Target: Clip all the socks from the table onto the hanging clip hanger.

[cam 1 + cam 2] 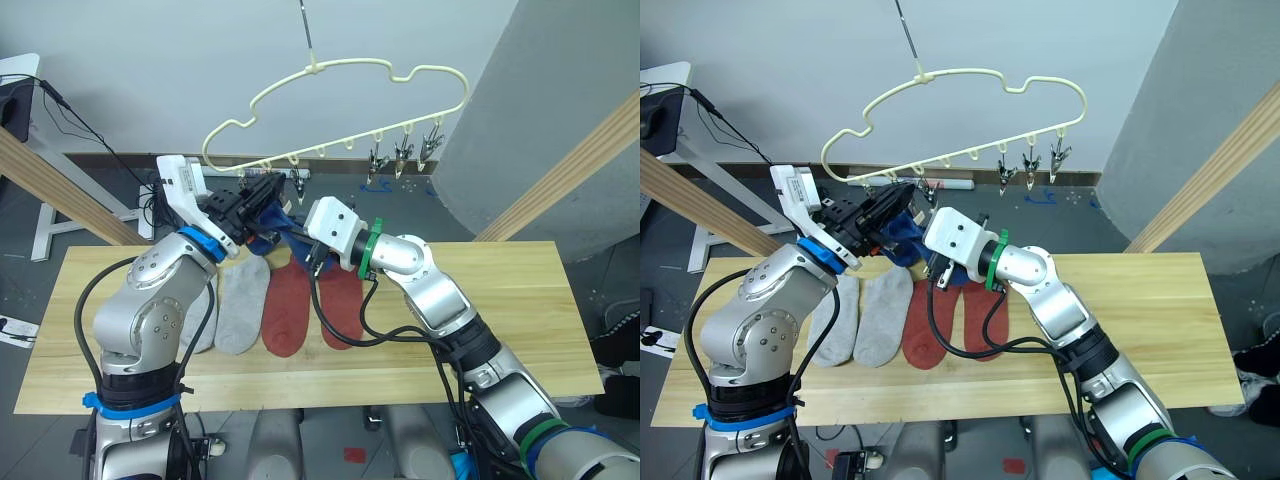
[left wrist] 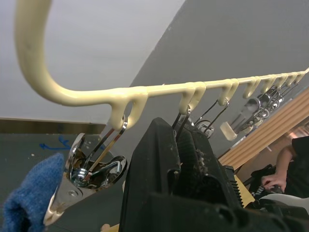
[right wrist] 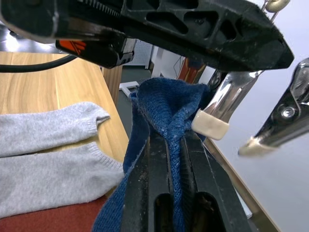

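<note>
The cream clip hanger [image 1: 313, 68] hangs above the table's [image 1: 500, 300] far edge. Under the hanger's left end, my left gripper [image 1: 268, 190] is shut on one of its metal clips [image 2: 181, 126]. My right gripper [image 1: 292, 228] is shut on a blue sock [image 3: 164, 108] and holds its cuff up beside the padded jaw of a neighbouring clip [image 3: 219, 113]. The rest of the blue knit [image 1: 270, 238] hangs below the two grippers. Two grey socks [image 1: 243, 305] [image 1: 200, 325] and two rust red socks [image 1: 288, 312] [image 1: 340, 300] lie flat side by side on the table.
Three free clips [image 1: 403, 155] hang at the hanger's right end. Slanted wooden poles [image 1: 560, 180] [image 1: 60, 195] flank the table. The table's right half is bare wood. A person's hand [image 2: 273, 181] shows at the edge of the left wrist view.
</note>
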`<state>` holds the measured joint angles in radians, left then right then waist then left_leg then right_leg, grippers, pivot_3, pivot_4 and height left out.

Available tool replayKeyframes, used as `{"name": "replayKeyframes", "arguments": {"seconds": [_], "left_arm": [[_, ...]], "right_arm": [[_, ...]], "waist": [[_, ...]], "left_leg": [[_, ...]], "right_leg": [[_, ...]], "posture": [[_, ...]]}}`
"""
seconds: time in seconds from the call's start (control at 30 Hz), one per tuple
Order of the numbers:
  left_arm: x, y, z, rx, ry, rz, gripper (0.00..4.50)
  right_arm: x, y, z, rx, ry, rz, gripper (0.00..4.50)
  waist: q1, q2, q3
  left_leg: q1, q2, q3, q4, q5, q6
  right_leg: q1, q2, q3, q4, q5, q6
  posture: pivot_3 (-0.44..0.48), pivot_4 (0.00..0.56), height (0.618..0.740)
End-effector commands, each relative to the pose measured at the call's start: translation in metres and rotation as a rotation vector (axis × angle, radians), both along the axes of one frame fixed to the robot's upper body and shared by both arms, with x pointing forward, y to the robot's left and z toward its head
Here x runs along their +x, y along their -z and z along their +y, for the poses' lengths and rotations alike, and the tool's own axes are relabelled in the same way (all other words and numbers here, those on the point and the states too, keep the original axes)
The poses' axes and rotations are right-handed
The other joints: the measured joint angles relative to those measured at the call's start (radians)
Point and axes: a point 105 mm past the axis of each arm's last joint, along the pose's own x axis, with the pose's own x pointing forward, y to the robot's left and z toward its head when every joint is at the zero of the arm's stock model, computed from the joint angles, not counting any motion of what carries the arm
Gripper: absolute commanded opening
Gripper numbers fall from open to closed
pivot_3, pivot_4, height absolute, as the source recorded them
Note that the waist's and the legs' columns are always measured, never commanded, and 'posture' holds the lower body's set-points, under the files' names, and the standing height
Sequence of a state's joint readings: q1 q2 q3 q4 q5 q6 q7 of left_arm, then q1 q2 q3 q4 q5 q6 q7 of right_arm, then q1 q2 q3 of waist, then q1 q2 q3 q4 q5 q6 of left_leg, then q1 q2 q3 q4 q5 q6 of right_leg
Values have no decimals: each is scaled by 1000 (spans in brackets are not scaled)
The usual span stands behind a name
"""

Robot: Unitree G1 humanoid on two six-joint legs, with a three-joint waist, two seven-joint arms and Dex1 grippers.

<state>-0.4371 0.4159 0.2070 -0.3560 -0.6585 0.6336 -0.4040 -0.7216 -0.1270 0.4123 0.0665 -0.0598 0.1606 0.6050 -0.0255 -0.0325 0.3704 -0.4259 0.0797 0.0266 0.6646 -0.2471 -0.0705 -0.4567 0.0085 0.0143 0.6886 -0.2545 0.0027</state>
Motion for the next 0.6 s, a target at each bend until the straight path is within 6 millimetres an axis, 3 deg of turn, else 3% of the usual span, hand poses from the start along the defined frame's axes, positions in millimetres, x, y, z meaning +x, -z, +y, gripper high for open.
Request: {"name": "replayKeyframes", "arguments": {"seconds": [0.03, 0.17, 0.47, 0.57, 0.6], "left_arm": [[-6, -1, -1, 28, -2, -16, 0], [-6, -1, -1, 18, 7, -10, 0], [-11, 0, -4, 24, 29, -10, 2932], [-13, 1, -3, 35, 29, -14, 2932], [-14, 1, -3, 44, 25, -22, 2946]], "right_arm": [[-3, -17, 2, 58, -4, -52, 50], [-3, -18, 2, 65, -1, -53, 50], [-2, -17, 3, 81, 5, -23, 0], [-3, -16, 4, 78, 0, -14, 0], [-3, -16, 4, 84, 5, -11, 296]], "waist": [[0, 0, 0], [0, 0, 0], [0, 0, 0], [0, 0, 0], [0, 0, 0]], "left_leg": [[0, 0, 0, 0, 0, 0], [0, 0, 0, 0, 0, 0], [0, 0, 0, 0, 0, 0], [0, 0, 0, 0, 0, 0], [0, 0, 0, 0, 0, 0]], "right_leg": [[0, 0, 0, 0, 0, 0], [0, 0, 0, 0, 0, 0], [0, 0, 0, 0, 0, 0], [0, 0, 0, 0, 0, 0], [0, 0, 0, 0, 0, 0]], "posture": [[-1, 391, 701], [-2, 392, 701], [3, 391, 701], [3, 391, 701], [6, 393, 701]]}}
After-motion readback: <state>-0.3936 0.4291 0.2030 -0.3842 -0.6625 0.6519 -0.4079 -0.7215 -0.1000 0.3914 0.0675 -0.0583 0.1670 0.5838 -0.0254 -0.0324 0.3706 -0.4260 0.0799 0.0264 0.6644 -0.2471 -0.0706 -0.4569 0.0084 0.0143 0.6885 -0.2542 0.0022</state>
